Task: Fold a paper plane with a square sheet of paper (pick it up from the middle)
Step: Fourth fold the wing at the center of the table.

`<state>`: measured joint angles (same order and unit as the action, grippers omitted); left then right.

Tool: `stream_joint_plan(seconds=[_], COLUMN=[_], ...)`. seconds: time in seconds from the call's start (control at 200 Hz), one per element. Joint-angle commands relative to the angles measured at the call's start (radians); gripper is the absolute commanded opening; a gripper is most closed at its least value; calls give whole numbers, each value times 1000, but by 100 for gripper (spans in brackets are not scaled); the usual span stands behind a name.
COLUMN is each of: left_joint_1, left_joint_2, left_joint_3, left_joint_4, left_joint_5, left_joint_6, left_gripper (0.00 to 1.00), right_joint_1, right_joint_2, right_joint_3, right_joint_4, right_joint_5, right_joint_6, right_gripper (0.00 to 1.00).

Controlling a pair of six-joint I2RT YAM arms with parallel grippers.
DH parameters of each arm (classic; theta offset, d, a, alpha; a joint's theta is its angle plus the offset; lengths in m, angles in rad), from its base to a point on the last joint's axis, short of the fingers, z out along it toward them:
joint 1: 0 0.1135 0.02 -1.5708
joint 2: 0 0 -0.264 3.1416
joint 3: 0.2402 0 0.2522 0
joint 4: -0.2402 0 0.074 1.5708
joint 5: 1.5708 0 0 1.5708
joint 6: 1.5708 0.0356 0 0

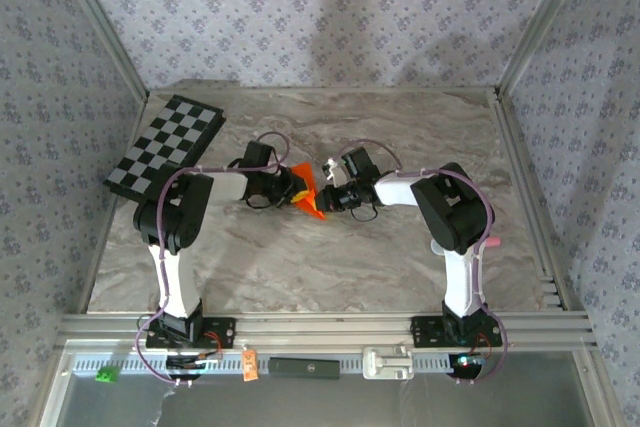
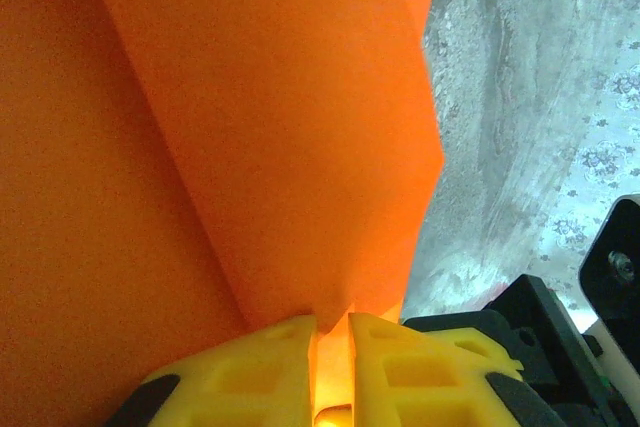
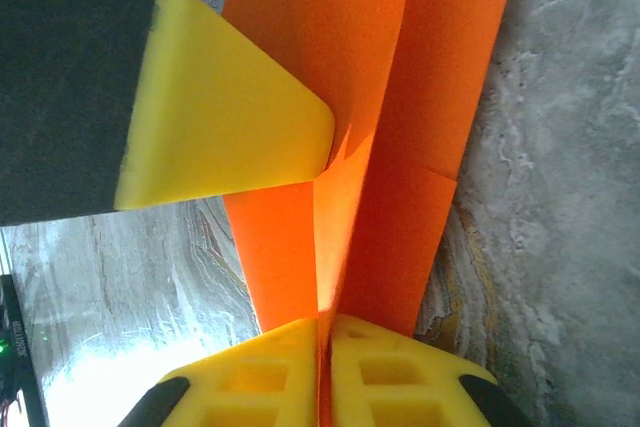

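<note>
The square sheet of paper, bright orange and already creased into a pointed shape, is sitting near the middle of the marbled table, and we are gripping it from both sides. Our left gripper is holding it from the left, with its yellow fingers nearly pressed together and a thin orange fold glowing in the slit between them. Our right gripper is facing it from the right, and its own yellow fingers are pinching a standing edge of the same sheet. In the right wrist view a flap is curling up beside another yellow pad. We are not able to tell whether the paper is touching the table. The checkerboard is lying tilted at the far left, well apart.
</note>
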<state>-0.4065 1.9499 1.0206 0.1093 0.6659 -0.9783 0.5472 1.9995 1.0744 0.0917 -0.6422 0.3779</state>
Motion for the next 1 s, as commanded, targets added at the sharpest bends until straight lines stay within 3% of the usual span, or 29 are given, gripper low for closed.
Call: stream_joint_plan(seconds=[0.0, 0.245, 0.994], left_joint_1=[-2, 2, -3], left_joint_2=[8, -45, 59], left_joint_3=[26, 31, 88], left_joint_4=[6, 23, 26], left_joint_5=[9, 4, 20], left_joint_6=[-2, 10, 9], left_gripper=[16, 18, 17], right_joint_1=[-30, -36, -43], right_joint_2=[35, 38, 44], right_joint_3=[-1, -11, -21], right_joint_4=[-102, -94, -80], right_joint_5=[95, 98, 87], right_joint_6=[2, 6, 6], right_gripper=[9, 6, 9])
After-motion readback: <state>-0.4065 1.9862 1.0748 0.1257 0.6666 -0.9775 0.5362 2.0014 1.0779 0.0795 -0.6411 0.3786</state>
